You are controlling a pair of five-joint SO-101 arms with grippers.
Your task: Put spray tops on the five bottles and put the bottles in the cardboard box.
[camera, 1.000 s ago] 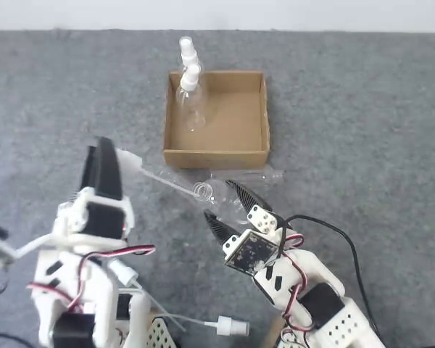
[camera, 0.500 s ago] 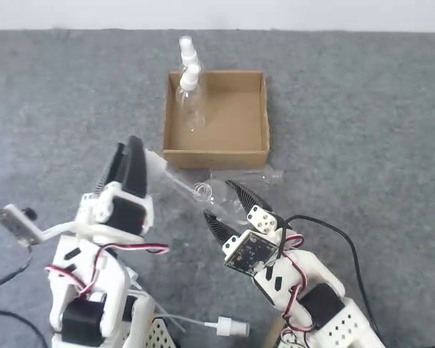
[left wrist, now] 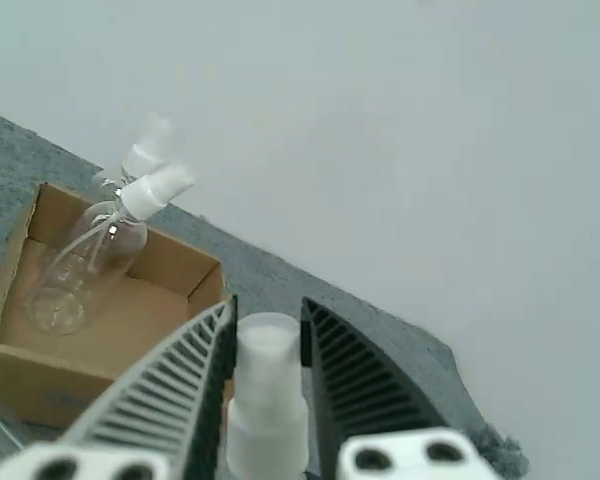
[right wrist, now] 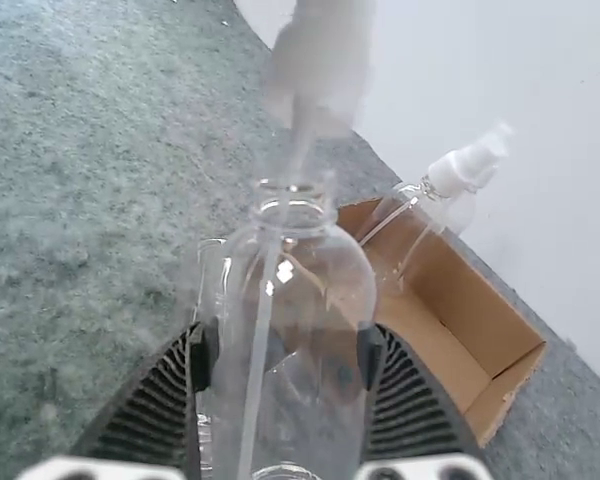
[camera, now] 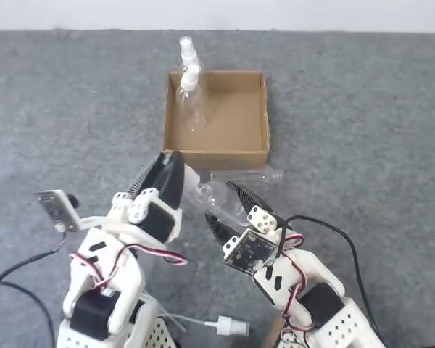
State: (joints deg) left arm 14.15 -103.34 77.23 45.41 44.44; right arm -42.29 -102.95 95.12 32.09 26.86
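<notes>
Bottle (right wrist: 290, 260) clamped in right gripper (right wrist: 280, 350), spray top (left wrist: 268, 400) pinched in left gripper (left wrist: 268, 315), near cardboard box (camera: 216, 156) front wall.

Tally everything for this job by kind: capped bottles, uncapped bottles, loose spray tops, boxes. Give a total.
Capped bottles: 2, one in the box, one at its far edge.
Uncapped bottles: 3, one in the right gripper, two lying before the box.
Loose spray tops: 3, one in the left gripper, two on the table.
Box: 1
Total: 9
</notes>
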